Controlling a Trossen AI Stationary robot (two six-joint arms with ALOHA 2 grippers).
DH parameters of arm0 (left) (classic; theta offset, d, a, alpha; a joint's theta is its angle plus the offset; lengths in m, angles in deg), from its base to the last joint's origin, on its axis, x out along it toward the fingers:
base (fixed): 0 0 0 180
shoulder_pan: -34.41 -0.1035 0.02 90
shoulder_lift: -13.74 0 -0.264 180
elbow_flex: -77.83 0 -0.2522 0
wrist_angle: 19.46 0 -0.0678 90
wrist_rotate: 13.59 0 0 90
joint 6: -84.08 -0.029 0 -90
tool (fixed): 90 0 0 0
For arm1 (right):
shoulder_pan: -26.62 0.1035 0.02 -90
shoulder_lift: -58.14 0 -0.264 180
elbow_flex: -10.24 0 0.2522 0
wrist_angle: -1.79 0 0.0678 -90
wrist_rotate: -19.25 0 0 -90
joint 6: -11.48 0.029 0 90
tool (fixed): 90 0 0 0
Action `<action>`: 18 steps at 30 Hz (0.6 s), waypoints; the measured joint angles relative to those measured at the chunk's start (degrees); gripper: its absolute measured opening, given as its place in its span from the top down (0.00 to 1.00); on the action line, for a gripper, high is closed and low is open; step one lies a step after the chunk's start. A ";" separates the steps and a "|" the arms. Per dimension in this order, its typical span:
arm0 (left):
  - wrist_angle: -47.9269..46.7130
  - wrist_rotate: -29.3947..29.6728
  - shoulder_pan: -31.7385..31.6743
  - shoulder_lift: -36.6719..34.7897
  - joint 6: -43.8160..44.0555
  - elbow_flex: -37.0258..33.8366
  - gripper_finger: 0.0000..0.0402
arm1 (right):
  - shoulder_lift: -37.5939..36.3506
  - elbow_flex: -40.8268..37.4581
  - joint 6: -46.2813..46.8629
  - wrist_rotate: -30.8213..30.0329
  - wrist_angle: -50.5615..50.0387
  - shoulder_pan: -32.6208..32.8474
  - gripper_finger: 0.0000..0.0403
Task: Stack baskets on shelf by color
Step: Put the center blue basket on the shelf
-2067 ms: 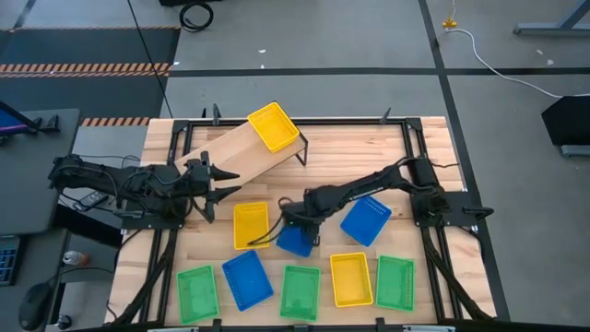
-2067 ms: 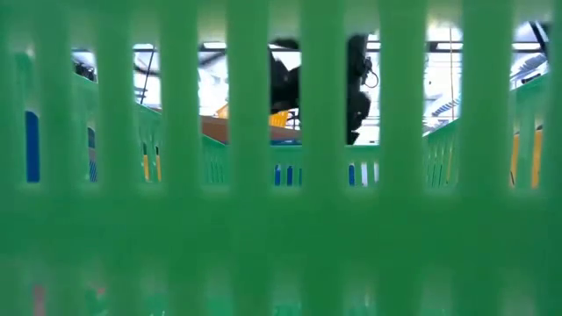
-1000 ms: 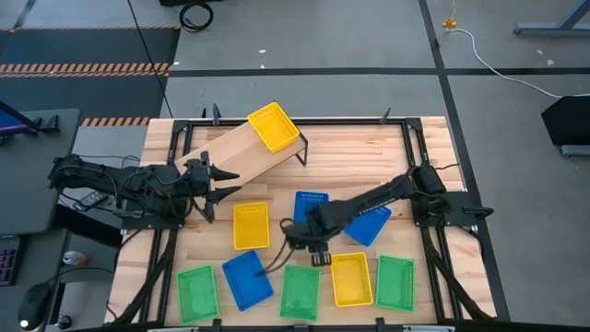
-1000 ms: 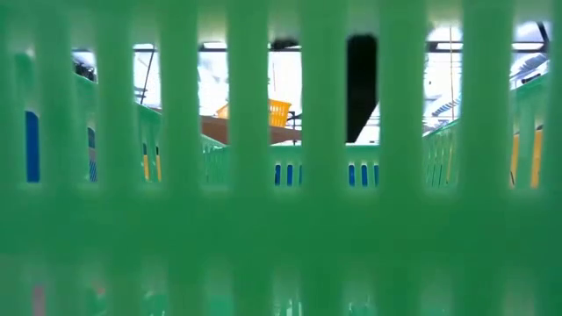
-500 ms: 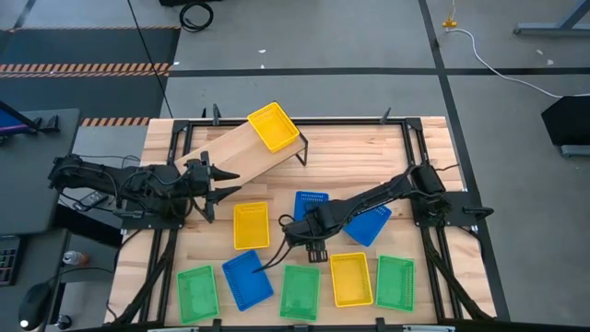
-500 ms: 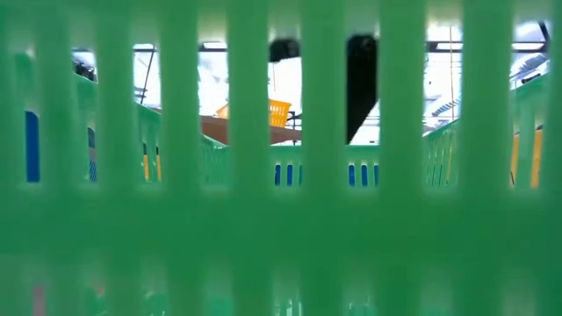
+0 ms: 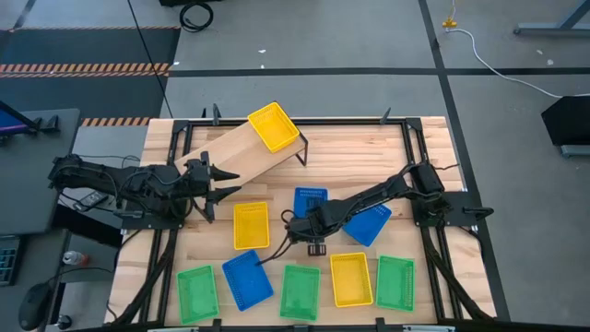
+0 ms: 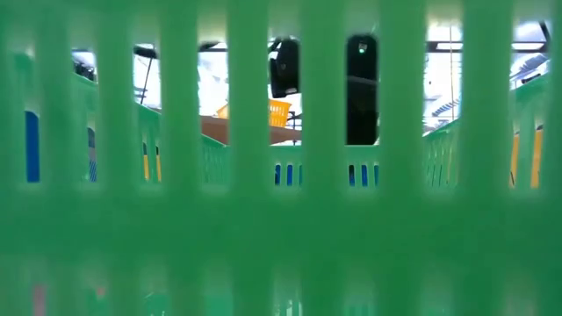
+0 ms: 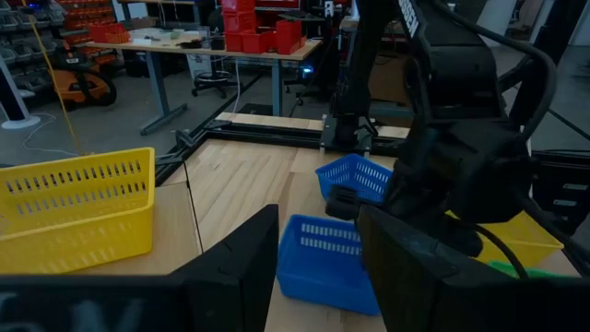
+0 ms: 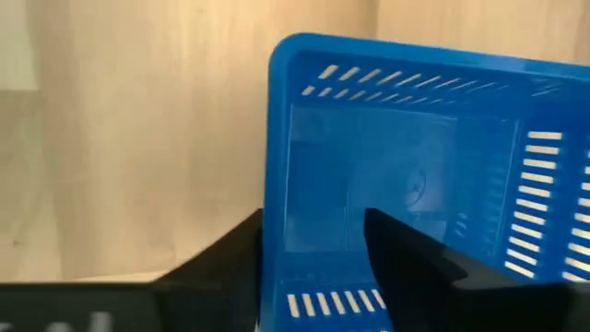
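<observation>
at frame centre, the right gripper hovers with fingers released over a blue basket, needing a rim grasp next.

I worked in a workshop; red storage bins crowded a workbench beyond my desk; cables trailed over a grey concrete floor marked with dark tape lines.

I noted the baskets were glossy perforated plastic, and the blue basket looked slot-walled. The shelf and table appeared as pale matt wood.
</observation>
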State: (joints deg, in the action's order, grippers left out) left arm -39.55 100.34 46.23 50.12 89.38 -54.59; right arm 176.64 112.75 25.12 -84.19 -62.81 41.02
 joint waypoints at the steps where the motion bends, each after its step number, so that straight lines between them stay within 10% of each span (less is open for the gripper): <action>1: 0.01 0.00 0.00 0.00 -0.01 0.00 0.60 | 0.00 0.00 -0.35 -0.03 0.15 -0.09 0.62; 7: 0.02 0.01 0.00 0.00 -0.10 0.00 0.60 | 0.00 0.00 -2.79 1.39 -0.36 -0.26 0.95; 18: 0.06 0.01 0.00 0.00 -0.61 0.00 0.60 | 0.00 7.73 -8.50 4.45 -7.79 1.82 0.97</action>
State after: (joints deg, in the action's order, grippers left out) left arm -39.49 100.36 46.23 50.12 88.77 -54.59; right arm 176.64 120.48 16.62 -79.73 -70.60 42.84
